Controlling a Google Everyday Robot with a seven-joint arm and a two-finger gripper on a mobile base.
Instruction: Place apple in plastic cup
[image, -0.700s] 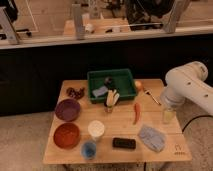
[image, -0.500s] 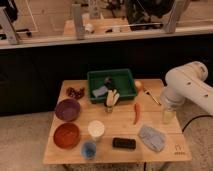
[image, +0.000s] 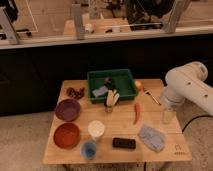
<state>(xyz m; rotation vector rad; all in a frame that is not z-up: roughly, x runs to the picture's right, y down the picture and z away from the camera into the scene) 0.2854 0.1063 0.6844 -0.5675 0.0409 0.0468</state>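
The apple (image: 138, 85), small, round and orange-yellow, lies on the wooden table (image: 165, 150) just right of the green tray. The plastic cup (image: 89, 148), short and blue, stands upright near the table's front edge, left of centre. My white arm comes in from the right, and the gripper (image: 167, 115) hangs pointing down over the table's right edge. It is open with nothing in it. The gripper is right of and nearer than the apple, and far to the right of the blue cup.
A green tray (image: 126, 93) with several items sits at the back centre. A white cup (image: 96, 129), a purple bowl (image: 67, 108) and a red-brown bowl (image: 66, 135) stand near the blue cup. A red chili pepper (image: 136, 112), a black block (image: 124, 143) and a grey-blue cloth (image: 151, 136) lie in between.
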